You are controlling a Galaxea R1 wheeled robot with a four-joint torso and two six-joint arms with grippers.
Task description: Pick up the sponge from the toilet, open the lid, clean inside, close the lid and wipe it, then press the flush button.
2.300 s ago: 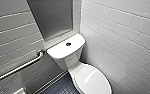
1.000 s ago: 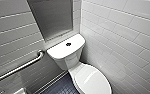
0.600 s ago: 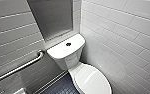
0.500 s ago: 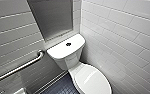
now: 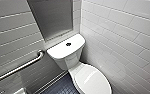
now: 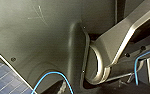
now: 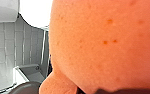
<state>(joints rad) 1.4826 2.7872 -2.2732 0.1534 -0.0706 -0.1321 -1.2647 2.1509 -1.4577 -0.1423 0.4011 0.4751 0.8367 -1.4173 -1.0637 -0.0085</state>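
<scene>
The sponge [image 7: 103, 45] is clamped in the right tool; the toilet [image 5: 66, 53] has its lid [image 5: 92, 81] down.

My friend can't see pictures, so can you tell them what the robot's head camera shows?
A white toilet with its lid shut stands in a corner of white tiled walls, a dark round button on top of its tank. A metal grab bar runs along the wall on the left, and the floor is dark.
</scene>
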